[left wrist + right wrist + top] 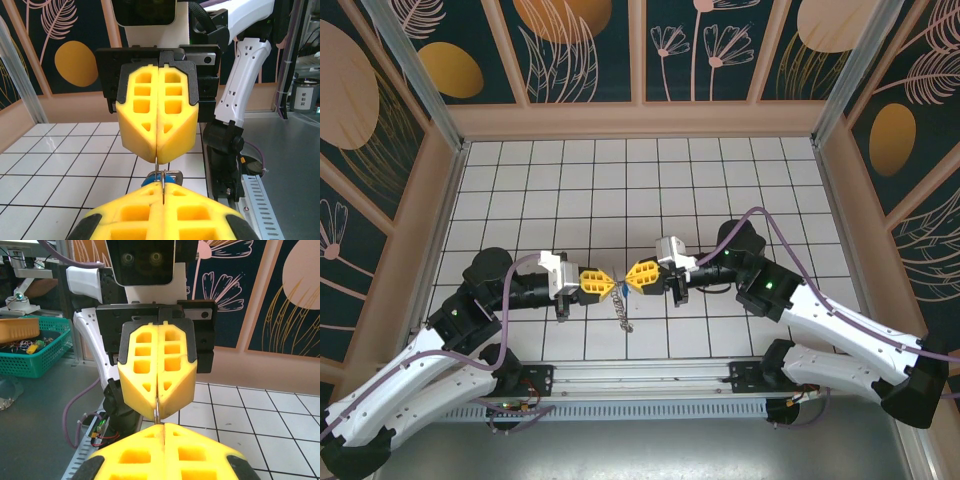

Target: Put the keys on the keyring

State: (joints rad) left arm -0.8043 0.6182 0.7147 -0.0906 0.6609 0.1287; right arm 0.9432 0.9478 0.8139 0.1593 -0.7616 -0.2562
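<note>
Both level, left tool [611, 285] tip-to-tip with right tool [628, 278].

A surface [720, 180] of white tiles with dark grout lines is enclosed by walls [585, 50] panelled in dark teal. The panels are painted with pale leaves, flowers and orange discs and framed in light wood. A perforated metal strip [650, 410] is laid along the near edge. In the right wrist view, a green basket [30, 360] of small mixed items is seen, with an orange object [17, 329] at its upper rim.
</note>
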